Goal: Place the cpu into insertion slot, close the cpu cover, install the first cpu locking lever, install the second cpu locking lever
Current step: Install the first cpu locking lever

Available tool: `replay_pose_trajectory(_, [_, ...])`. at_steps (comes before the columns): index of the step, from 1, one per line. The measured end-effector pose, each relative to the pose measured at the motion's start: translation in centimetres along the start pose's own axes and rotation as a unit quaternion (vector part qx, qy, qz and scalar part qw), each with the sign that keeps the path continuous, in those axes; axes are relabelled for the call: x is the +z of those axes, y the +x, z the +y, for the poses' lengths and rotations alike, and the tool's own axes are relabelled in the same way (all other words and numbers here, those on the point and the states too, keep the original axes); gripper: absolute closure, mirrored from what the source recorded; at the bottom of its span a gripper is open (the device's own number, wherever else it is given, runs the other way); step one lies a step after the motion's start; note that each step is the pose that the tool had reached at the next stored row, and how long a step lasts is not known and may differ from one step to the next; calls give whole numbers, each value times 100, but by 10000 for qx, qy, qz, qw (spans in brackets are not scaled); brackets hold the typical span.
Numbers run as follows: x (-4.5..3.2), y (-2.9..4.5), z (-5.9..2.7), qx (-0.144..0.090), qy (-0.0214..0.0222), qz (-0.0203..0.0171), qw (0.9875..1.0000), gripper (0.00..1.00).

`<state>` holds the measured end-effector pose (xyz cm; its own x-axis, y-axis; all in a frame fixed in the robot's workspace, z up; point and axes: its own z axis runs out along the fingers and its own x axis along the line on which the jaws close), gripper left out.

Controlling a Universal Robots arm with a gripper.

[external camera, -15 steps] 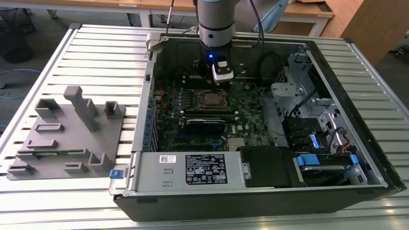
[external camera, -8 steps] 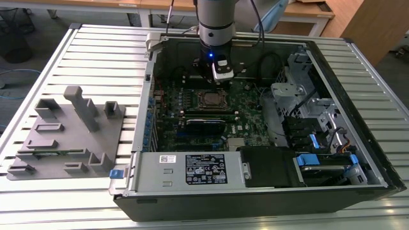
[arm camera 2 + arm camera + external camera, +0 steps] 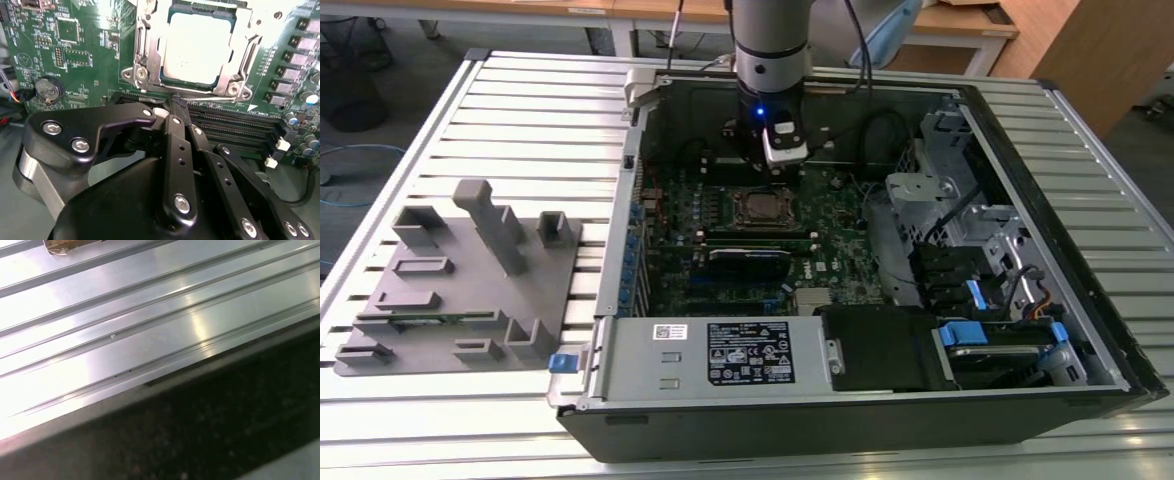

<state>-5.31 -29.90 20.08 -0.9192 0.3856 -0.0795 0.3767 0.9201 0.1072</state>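
An open computer case (image 3: 854,400) lies on its side on a slotted metal counter (image 3: 520,110), with the green motherboard (image 3: 834,215) facing up. The arm (image 3: 767,40) reaches down into the case, and its jaws hang just above the board, near the insertion slot (image 3: 200,84) on the slot's far side in the exterior view.

In the second wrist view the black jaws are pressed together with nothing seen between them, their tips pointing at the board edge of the socket, close to it but apart. The cpu (image 3: 197,47) lies flat in the insertion slot, its pale metal top showing through the window of the cpu cover (image 3: 145,47), which sits down over it as a silvery frame. Whether the locking levers at the sides are latched I cannot tell.

A coin battery (image 3: 47,89) sits on the board well to one side of the socket, and long black memory slots (image 3: 235,125) run just beside it.

On the counter at the exterior view's left rests a grey fixture (image 3: 454,280) with upright posts. The first wrist view shows the counter's ribbed surface beside the dark floor past its edge
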Motion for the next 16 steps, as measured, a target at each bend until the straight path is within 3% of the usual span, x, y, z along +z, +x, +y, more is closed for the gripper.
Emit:
replay_pose_trajectory(10, [1, 14, 14, 20, 16, -13, 10000, 90])
replay_pose_trajectory(16, [2, 14, 14, 29, 157, -73, 9998, 90])
